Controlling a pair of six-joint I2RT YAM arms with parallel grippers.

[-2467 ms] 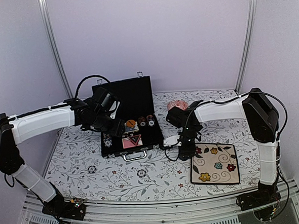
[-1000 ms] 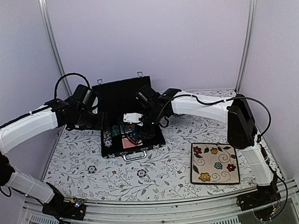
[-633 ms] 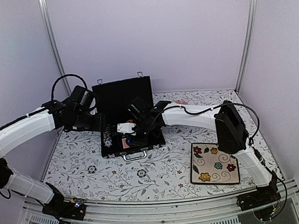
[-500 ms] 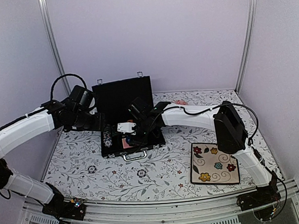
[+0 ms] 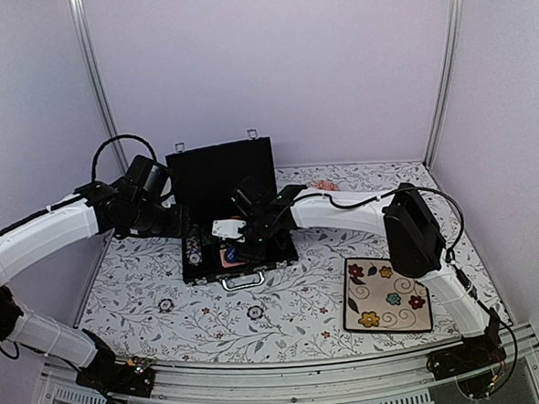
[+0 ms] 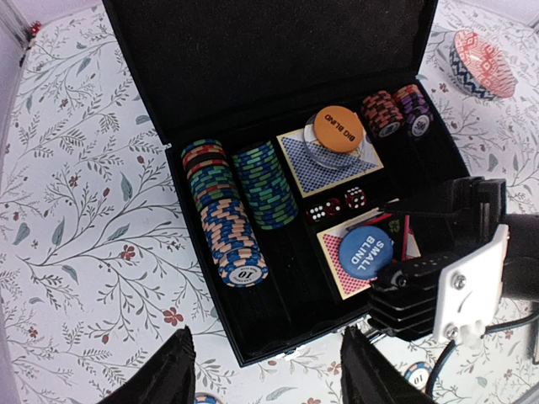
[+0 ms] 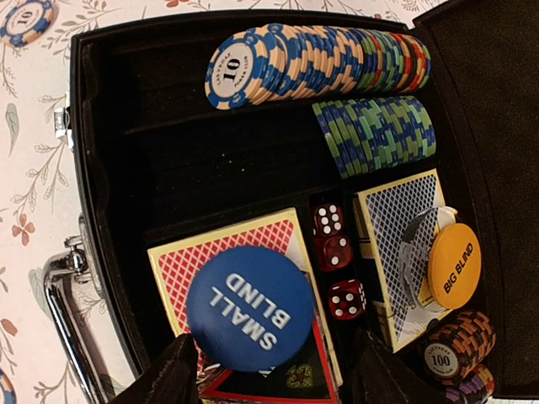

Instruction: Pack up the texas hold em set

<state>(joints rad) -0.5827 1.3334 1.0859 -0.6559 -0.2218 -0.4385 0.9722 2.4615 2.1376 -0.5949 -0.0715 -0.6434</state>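
2.5 s ago the right claw was low over the table at the 3 o'clock side of the case. Now it hangs over the case's front half, jaws partly apart and gripping nothing, with the blue button lying free on the red deck beneath it. The left claw, then over the case, is now at its 9 o'clock edge, jaws spread and empty. Inside are 2 long chip rows, 2 short stacks, 2 decks, 3 dice and 2 buttons. 2 loose chips lie on the table towards 6 o'clock. The case sits open mid-table, its long axis running 9 to 3 o'clock, lid upright at 12, handle facing 6.
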